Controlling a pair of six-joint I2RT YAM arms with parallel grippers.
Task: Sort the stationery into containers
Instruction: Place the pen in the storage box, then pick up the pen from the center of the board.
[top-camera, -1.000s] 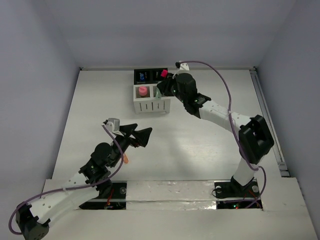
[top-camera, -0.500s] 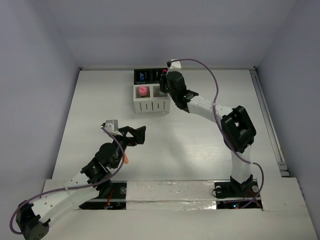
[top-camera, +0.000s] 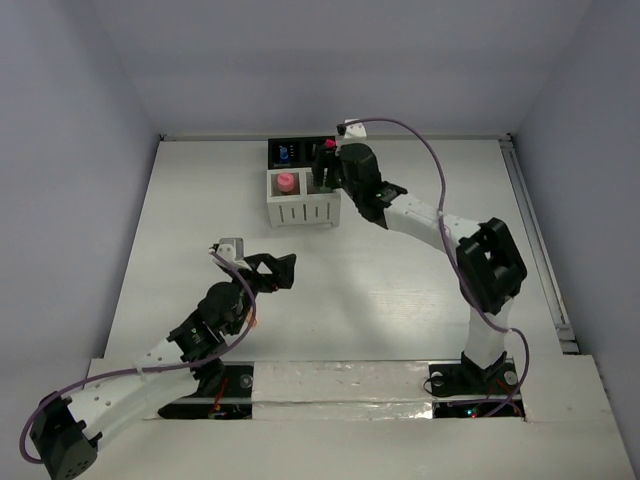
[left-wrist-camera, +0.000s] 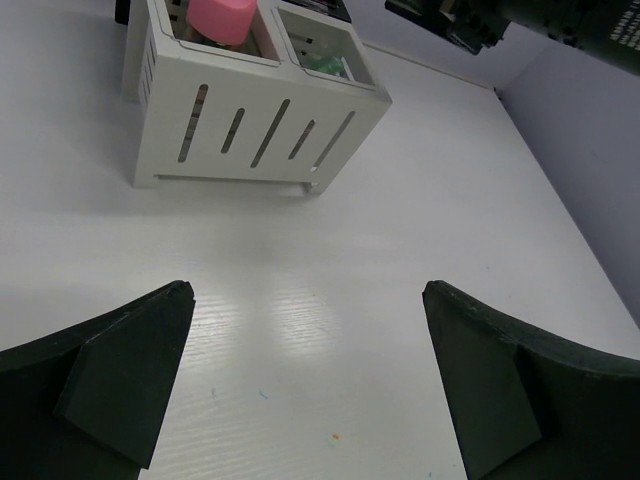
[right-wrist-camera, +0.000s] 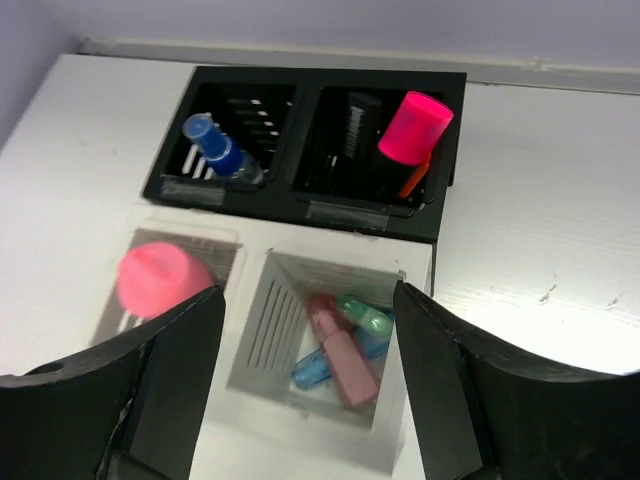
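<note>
The containers (top-camera: 300, 195) stand at the back of the table, two white slotted cups in front of two black ones. My right gripper (top-camera: 324, 170) (right-wrist-camera: 308, 290) hovers open over the right white cup (right-wrist-camera: 330, 440), holding nothing. In that cup lie a pink pen (right-wrist-camera: 340, 355), a green-capped piece (right-wrist-camera: 365, 315) and a blue one (right-wrist-camera: 315, 372). The left white cup holds a pink cap (right-wrist-camera: 160, 280) (left-wrist-camera: 222, 18). The black cups hold a blue highlighter (right-wrist-camera: 215, 148) and a pink-capped one (right-wrist-camera: 413, 128). My left gripper (top-camera: 280, 270) (left-wrist-camera: 308, 290) is open and empty above bare table.
A small orange item (top-camera: 252, 318) shows on the table beside my left arm, partly hidden by it. The table's back wall runs just behind the black cups. A rail (top-camera: 535, 240) lines the table's right edge.
My right gripper opened over the right white cup and let go of the green-capped piece, which now lies inside. My left arm shifted slightly, its gripper still open.
</note>
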